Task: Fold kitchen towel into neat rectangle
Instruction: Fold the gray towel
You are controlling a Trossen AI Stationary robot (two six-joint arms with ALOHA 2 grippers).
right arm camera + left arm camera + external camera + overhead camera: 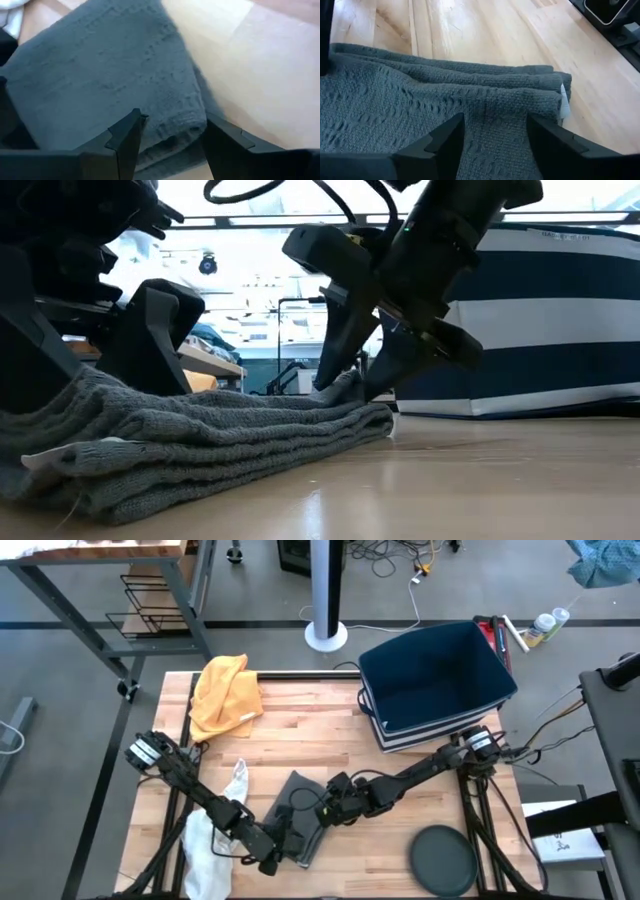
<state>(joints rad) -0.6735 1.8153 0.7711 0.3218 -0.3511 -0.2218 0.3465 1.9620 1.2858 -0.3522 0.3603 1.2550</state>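
Well, no legible writing; white tag [564, 102] on grey towel [300, 802] edge.

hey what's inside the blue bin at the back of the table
Nothing shows inside the blue bin: the high view sees only dark blue lining and floor. The corners under its near rim are shadowed, so something small there could go unseen.

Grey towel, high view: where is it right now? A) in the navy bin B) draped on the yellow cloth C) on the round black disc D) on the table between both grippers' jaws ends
D: the folded grey towel lies on the wooden table, with the left gripper and right gripper at it, jaws open.
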